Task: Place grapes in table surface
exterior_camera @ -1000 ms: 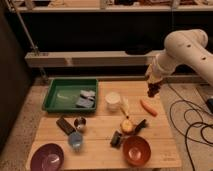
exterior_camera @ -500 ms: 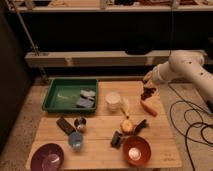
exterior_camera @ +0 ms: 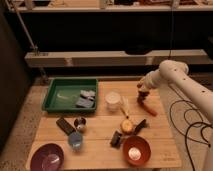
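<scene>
The grapes (exterior_camera: 142, 97) are a dark reddish-brown lump held at the tip of my gripper (exterior_camera: 143, 93). The gripper hangs from the white arm (exterior_camera: 172, 75) that comes in from the right. It is shut on the grapes above the right part of the table surface (exterior_camera: 100, 131), a pale wooden plank top. The grapes hang right beside and above the slim orange carrot (exterior_camera: 148, 107), which lies on the table. I cannot tell whether the grapes touch the wood.
A green tray (exterior_camera: 59, 95) with small items stands at the back left. A white cup (exterior_camera: 113, 100), a dark block (exterior_camera: 65, 125), a metal can (exterior_camera: 80, 123), a blue cup (exterior_camera: 75, 140), a purple bowl (exterior_camera: 47, 157), a red-brown bowl (exterior_camera: 136, 150) and a yellow fruit (exterior_camera: 127, 125) are on the table.
The arm has come down and swung a little left, carrying the grapes from well above the table to nearer the wood by the carrot.
</scene>
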`<state>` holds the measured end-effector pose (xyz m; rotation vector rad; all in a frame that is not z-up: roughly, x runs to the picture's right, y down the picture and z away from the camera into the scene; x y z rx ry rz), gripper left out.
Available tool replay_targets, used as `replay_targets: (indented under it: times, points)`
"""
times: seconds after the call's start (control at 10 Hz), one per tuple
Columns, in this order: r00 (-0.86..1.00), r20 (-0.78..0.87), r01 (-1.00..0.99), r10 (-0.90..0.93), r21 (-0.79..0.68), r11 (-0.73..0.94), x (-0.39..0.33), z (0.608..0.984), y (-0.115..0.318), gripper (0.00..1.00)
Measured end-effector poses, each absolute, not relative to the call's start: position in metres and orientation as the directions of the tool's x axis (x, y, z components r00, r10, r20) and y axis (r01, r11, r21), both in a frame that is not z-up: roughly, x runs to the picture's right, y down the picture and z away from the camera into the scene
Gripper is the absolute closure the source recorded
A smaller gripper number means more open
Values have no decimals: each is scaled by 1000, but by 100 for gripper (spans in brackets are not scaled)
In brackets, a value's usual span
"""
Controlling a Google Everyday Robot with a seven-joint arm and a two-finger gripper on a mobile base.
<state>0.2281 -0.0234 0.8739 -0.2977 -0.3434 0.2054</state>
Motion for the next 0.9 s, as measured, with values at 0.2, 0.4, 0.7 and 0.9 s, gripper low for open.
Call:
replay_targets:
  times: [0.2, 0.4, 0.7, 0.9]
  points:
    - [911, 330, -141, 247, -312, 939, 225, 885, -51, 100]
    - [906, 343, -131, 246, -326, 936, 215, 887, -66, 100]
    - [905, 296, -172, 305, -402, 900, 221, 902, -43, 91]
    - [904, 275, -174, 327, -462, 870, 215, 911, -22, 70]
